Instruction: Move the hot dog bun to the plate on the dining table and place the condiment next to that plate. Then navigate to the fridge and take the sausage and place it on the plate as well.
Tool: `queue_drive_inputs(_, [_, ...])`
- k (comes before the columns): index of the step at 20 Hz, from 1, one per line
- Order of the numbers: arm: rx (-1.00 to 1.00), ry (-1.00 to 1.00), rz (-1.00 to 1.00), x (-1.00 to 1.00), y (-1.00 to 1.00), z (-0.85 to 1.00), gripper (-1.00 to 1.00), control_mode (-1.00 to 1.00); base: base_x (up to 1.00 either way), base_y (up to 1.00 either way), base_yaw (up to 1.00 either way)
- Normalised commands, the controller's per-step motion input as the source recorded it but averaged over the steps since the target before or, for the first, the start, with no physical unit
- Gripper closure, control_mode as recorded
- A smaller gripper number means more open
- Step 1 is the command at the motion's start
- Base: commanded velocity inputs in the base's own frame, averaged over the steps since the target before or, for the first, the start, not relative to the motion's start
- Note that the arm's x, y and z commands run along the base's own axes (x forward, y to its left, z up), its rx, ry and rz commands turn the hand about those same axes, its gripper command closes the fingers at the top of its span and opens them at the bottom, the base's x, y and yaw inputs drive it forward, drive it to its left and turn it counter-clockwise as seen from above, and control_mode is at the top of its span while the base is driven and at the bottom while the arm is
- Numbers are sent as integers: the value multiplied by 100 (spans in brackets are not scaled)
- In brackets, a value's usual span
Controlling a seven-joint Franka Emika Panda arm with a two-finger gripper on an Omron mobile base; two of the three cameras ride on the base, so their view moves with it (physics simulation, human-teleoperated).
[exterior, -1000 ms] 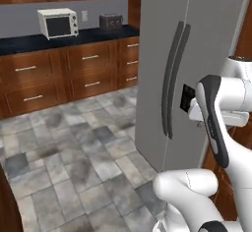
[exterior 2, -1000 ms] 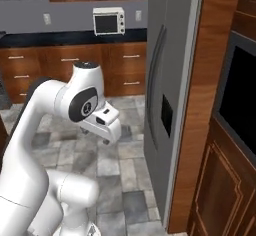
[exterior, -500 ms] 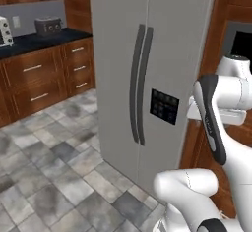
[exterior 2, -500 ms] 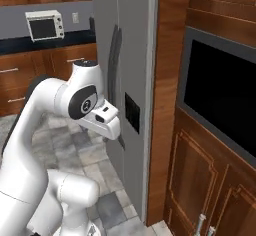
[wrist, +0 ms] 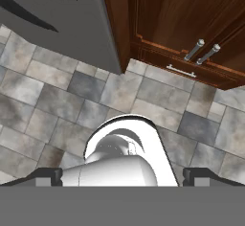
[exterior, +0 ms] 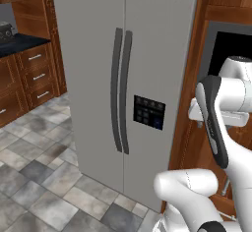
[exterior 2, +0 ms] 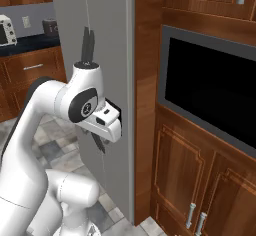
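I am holding the gripper (wrist: 122, 176) tucked low over the floor tiles (wrist: 57, 100), jaws spread wide, carrying nothing. I am facing the fridge (exterior: 123, 78), doors closed, ahead and left of the hand. Next I should square up and reach for the right-door handle (exterior: 125, 93).

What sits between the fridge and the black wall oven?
A vertical reddish-brown wood panel stands between the fridge and the black wall oven, seen in the right base view.

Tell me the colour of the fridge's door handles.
Dark grey, darker than the light grey fridge doors. The two long vertical handles show best in the left base view.
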Motion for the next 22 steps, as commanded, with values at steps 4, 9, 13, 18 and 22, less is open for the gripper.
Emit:
queue_drive_inputs(4, [0, 0, 0, 0, 0, 0, -100, 100, 47, 72, -25])
queue_drive_inputs(9, [0, 0, 0, 0, 0, 0, -100, 100, 55, 69, -22])
queue_drive_inputs(13, [0, 0, 0, 0, 0, 0, -100, 100, 50, 44, -19])
queue_drive_inputs(18, [0, 0, 0, 0, 0, 0, -100, 100, 27, 15, -26])
queue_drive_inputs(22, [0, 0, 0, 0, 0, 0, -100, 100, 32, -3, -32])
